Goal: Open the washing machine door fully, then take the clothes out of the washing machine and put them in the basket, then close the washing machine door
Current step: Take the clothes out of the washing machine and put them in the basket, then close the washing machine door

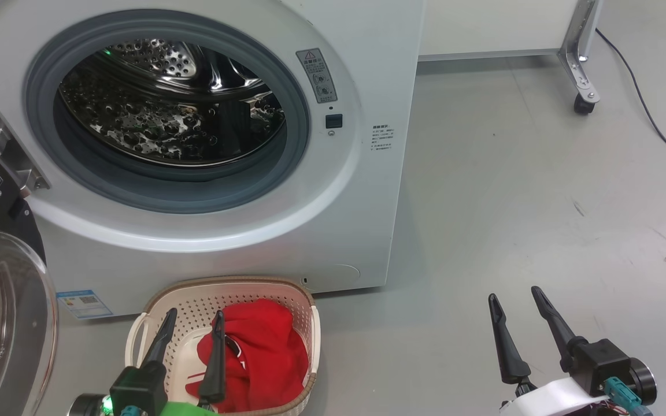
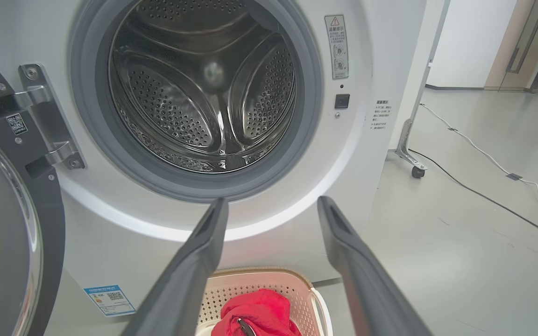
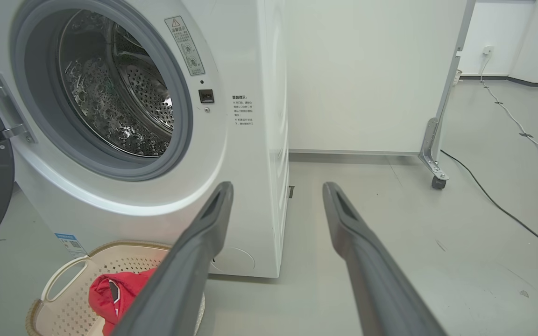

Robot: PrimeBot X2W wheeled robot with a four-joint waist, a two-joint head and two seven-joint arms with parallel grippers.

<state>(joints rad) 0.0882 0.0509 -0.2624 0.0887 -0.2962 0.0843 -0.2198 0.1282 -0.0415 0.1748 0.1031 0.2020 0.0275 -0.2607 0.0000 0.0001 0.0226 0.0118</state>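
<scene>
Door opening: done. The large round washing machine door, with its glossy black rim and bulging clear glass window, stands swung wide on the robot's left. It hangs from its metal hinge, well clear of the opening.
Unloading: looks finished to you. The shiny perforated steel drum of the big white front-loading washing machine shows bare metal, and you can see no fabric inside its grey rubber ring.
Clothes: the bright red soft garments with small white trim lie bunched in the basket. They are heaped toward its right side, and some of the basket's floor is bare on the left.
Basket: the small cream perforated plastic basket with a brown woven-look rim stands on the grey floor, just in front of the machine and below the opening.
Left gripper: the left gripper has its two long dark fingers spread apart with nothing between them. It hovers above the basket and the red heap.
Right gripper: the right gripper also has its fingers spread and empty. It is over bare floor to the right of the machine, well apart from the basket.
Left to do: only closing the door, as you judge it.
Next move calls for: probably the left arm, which is nearer, pushing the black rim round toward the opening.
</scene>
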